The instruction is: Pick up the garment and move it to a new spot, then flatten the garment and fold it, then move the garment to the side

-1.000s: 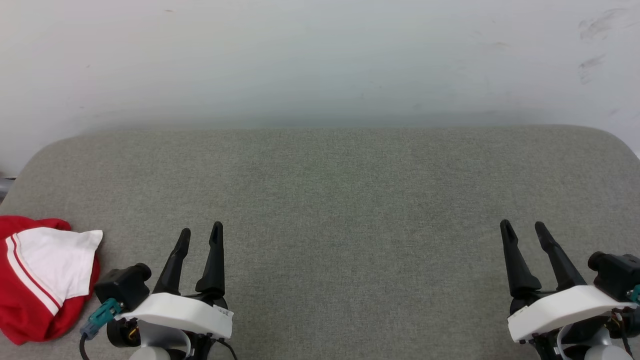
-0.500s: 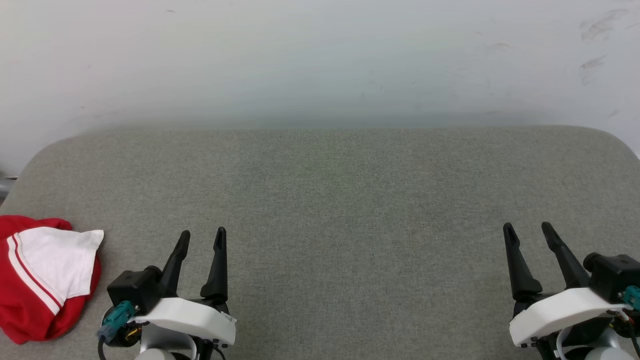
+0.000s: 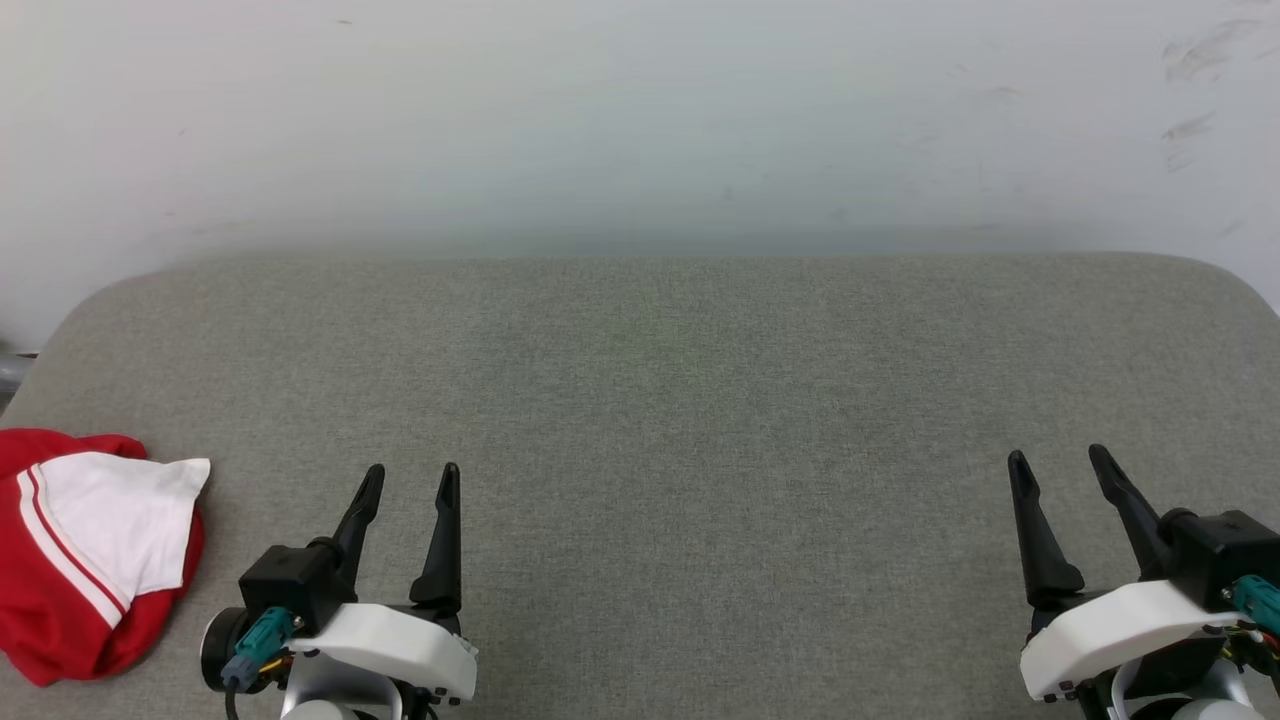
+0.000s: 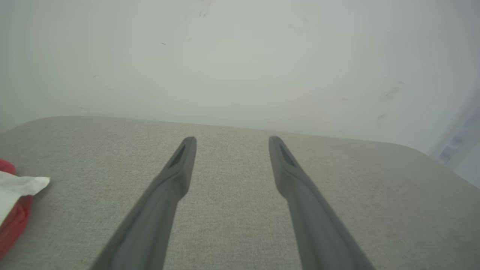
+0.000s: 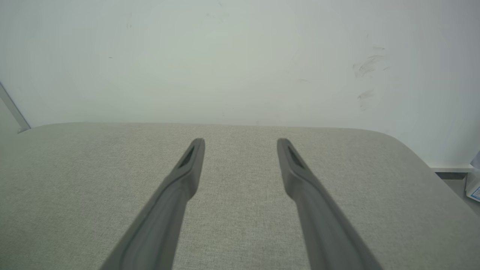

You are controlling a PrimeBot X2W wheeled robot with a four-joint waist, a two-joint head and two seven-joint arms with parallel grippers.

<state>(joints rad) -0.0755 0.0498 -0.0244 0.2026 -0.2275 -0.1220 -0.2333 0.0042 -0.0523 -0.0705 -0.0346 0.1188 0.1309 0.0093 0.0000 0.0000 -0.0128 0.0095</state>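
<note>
We see the garment (image 3: 85, 555) bunched at the far left edge of the grey table (image 3: 700, 400). Left gripper (image 3: 412, 480) and right gripper (image 3: 1060, 463) hover apart, both spread, grasping nothing.

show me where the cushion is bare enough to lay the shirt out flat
The widest bare patch is the grey cushion between the left pincer and the right pincer, running back to the white wall. A narrower bare strip lies between the garment and the left pincer. Crowded: the near left corner, where the garment lies bunched.
</note>
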